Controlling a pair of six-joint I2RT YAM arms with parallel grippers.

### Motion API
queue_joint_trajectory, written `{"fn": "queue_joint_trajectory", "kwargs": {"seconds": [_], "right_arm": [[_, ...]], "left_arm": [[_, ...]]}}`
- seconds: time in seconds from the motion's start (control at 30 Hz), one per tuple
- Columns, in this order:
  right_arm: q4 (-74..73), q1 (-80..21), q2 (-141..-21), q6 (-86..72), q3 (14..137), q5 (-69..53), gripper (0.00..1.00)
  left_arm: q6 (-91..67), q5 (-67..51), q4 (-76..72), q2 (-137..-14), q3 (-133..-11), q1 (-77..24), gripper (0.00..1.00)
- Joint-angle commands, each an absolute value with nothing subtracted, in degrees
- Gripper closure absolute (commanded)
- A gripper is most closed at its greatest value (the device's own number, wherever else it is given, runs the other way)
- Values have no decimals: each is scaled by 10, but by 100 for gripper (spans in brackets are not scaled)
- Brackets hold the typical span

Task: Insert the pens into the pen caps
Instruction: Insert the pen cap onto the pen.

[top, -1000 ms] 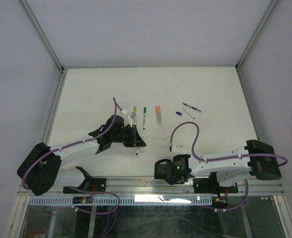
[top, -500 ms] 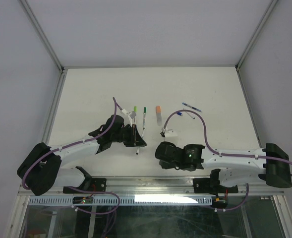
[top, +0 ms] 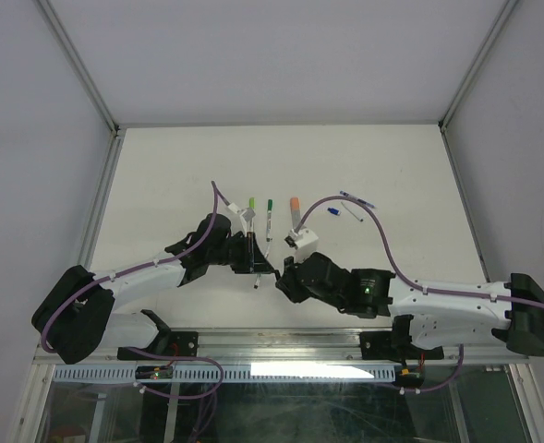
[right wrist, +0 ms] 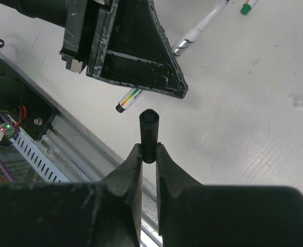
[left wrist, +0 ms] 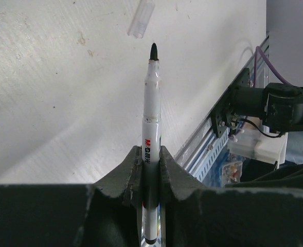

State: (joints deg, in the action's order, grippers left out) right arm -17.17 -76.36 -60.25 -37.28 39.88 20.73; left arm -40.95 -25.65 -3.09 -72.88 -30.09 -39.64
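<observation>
- Black-tipped marker: pale barrel, uncapped, clamped at mid-barrel between the fingers of the left hand. The hand is clenched on it. It is held up off the tabletop, tip pointing towards the far side.
- Black cap: gripped at its base by the right hand, which is clenched on it. The open mouth faces out from the fingers.
- From above, the right hand sits just beside the left hand, on its right. The two are close but not touching.
- In the right wrist view the left hand's dark fingers fill the space ahead of the cap. Only the marker's striped tail end shows below them, near the cap's mouth but apart from it.
- Beyond the left hand on the tabletop: lime-capped pen, dark-green-capped pen just to its right, then the orange-capped marker.
- Further right: blue cap and blue ballpoint, lying apart from each other.
- The right arm's purple cable arches over that blue pair and crosses only the ballpoint in the top view.
- Clear tube lies flat beyond the marker's tip; I cannot tell what it is.
- Metal rail runs along the near edge.
</observation>
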Motion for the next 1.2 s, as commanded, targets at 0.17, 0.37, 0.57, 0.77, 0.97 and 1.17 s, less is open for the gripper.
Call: {"fn": "queue_joint_trajectory", "kwargs": {"seconds": [0.17, 0.37, 0.57, 0.77, 0.97, 1.17], "right_arm": [[-77, -752, -656, -240, 464, 197, 90], [-56, -729, -668, -234, 473, 177, 91], [-63, -701, -693, -222, 503, 124, 90], [-66, -690, -673, -273, 505, 173, 92], [-56, -690, -609, -325, 497, 249, 94], [-131, -681, -588, -412, 534, 321, 97]], "left_arm": [[-385, -304, -80, -710, -321, -391, 100], [-376, -306, -83, -693, -315, -391, 100], [-363, -320, -94, -684, -313, -392, 100], [-354, -328, -98, -666, -307, -392, 100], [-342, -329, -96, -641, -311, -392, 100], [-320, -330, -74, -614, -332, -392, 100]]}}
